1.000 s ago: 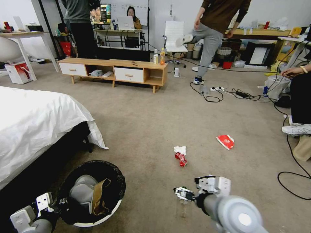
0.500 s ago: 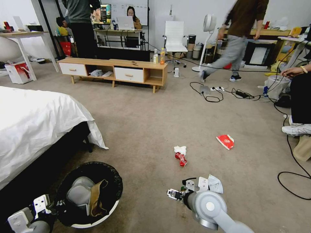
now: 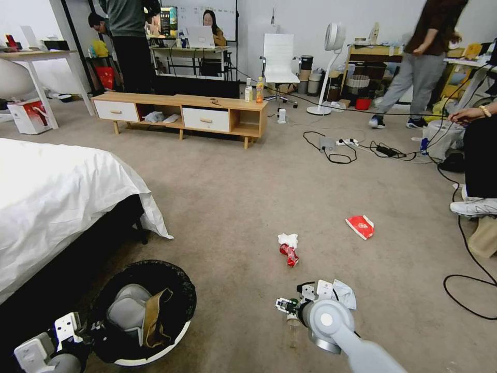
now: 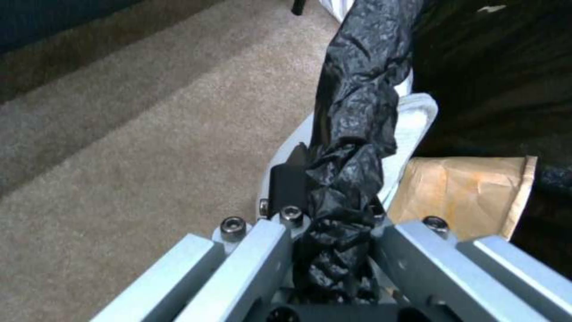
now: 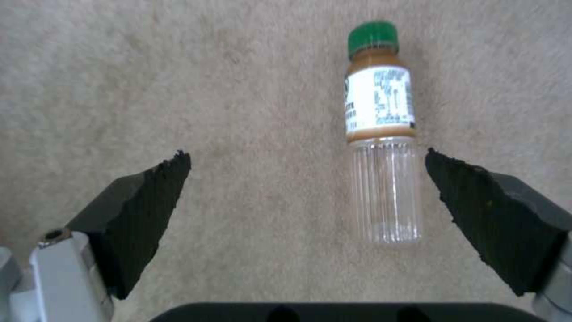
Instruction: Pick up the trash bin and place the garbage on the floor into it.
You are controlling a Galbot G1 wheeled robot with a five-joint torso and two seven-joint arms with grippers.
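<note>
Left end effector (image 4: 334, 223) is clamped low at the robot's left; right end effector (image 5: 307, 201) hangs spread wide.

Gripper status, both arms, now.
Left gripper: shut on the trash bin, clamping its bag-covered rim.
Right gripper: open, holding nothing, above the green-capped bottle lying on the carpet.

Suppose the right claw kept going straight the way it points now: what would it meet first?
Probably the clear green-capped bottle, lying on the carpet. The open right claw points down at the floor, with the bottle nearer one finger, so that finger might touch first.
</note>
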